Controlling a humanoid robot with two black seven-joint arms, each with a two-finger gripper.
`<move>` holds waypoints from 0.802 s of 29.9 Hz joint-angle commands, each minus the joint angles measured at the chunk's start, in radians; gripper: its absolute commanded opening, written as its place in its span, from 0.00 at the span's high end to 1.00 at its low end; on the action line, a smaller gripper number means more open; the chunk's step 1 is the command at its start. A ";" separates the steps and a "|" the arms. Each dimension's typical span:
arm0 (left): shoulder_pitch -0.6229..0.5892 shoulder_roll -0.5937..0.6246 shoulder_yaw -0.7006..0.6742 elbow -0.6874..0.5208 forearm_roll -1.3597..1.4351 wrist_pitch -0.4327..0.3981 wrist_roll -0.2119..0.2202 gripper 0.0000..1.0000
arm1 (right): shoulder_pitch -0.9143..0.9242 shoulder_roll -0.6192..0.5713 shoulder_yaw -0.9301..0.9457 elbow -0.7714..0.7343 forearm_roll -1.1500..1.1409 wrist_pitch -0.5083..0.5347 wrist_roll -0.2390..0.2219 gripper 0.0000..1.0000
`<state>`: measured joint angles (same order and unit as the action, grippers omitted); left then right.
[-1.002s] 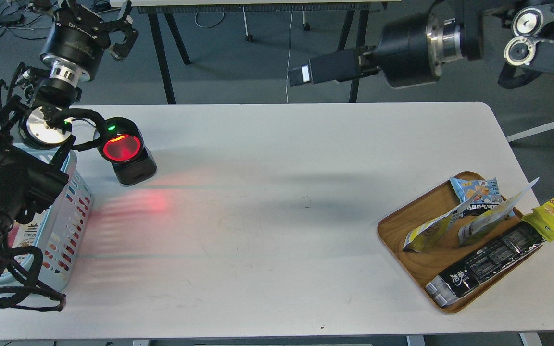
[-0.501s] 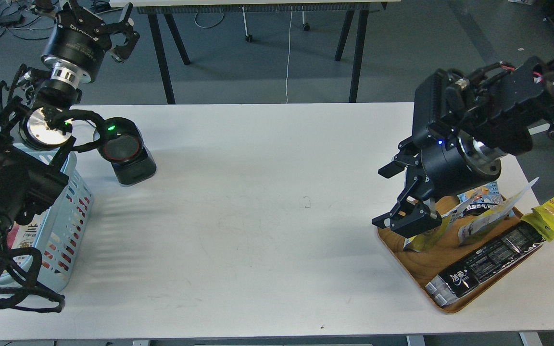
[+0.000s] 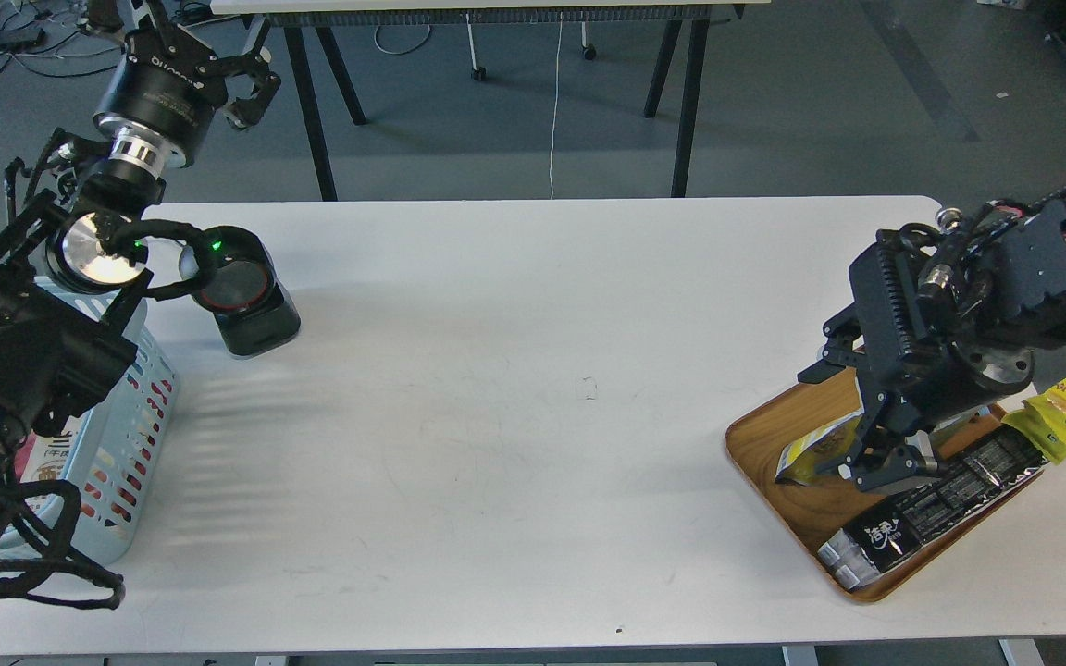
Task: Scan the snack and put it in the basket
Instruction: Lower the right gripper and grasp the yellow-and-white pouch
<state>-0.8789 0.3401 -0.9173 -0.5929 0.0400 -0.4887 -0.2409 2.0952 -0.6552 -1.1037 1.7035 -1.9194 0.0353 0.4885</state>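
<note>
Now | right gripper (image 3: 875, 460) has dropped to just above brown wooden tray (image 3: 778, 421), lower right of frame | jaws apart, straddling yellow-and-silver stand-up snack pouch (image 3: 815, 450), not clamped | left gripper (image 3: 218, 69) upper left, jaws apart, empty | light blue slotted plastic basket (image 3: 130, 407) lower left | grasp next.

Surface (image 3: 514, 444) was seen as plain white. Basket (image 3: 130, 435) was light blue w/ slotted sides. Snack (image 3: 815, 449) was yellow where visible. Tray (image 3: 778, 435) was brown wood-grain. Long packet (image 3: 935, 504) was black w/ white text. Scanner (image 3: 246, 291) was black, w/ green light.
</note>
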 commanded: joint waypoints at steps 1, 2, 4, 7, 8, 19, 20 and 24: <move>0.000 -0.003 0.000 0.001 0.000 0.000 0.000 0.00 | -0.030 -0.001 -0.001 -0.045 -0.032 -0.003 0.000 0.18; 0.000 -0.003 0.000 0.001 0.000 0.000 0.000 0.00 | -0.040 -0.001 0.001 -0.067 -0.033 -0.003 0.000 0.20; 0.000 -0.003 0.000 0.001 0.000 0.000 0.000 0.00 | -0.066 0.000 0.002 -0.120 -0.033 -0.003 0.000 0.25; 0.000 -0.001 0.000 0.002 0.000 0.000 0.000 0.00 | -0.098 0.002 0.005 -0.157 -0.033 -0.003 0.000 0.32; 0.000 0.000 0.000 0.002 0.000 0.000 0.000 0.00 | -0.107 0.000 0.005 -0.159 -0.033 -0.003 0.000 0.33; 0.000 -0.007 0.000 0.010 0.006 0.000 0.000 0.00 | -0.129 -0.001 0.004 -0.162 -0.032 -0.002 0.000 0.53; 0.000 -0.006 0.000 0.010 0.004 0.000 0.000 0.00 | -0.129 -0.001 0.005 -0.162 -0.032 -0.002 0.000 0.56; 0.000 -0.001 0.000 0.010 0.004 0.000 0.000 0.00 | -0.129 -0.001 0.004 -0.162 -0.032 0.000 0.000 0.74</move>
<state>-0.8781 0.3349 -0.9173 -0.5828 0.0448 -0.4887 -0.2409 1.9668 -0.6566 -1.0992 1.5418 -1.9517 0.0338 0.4886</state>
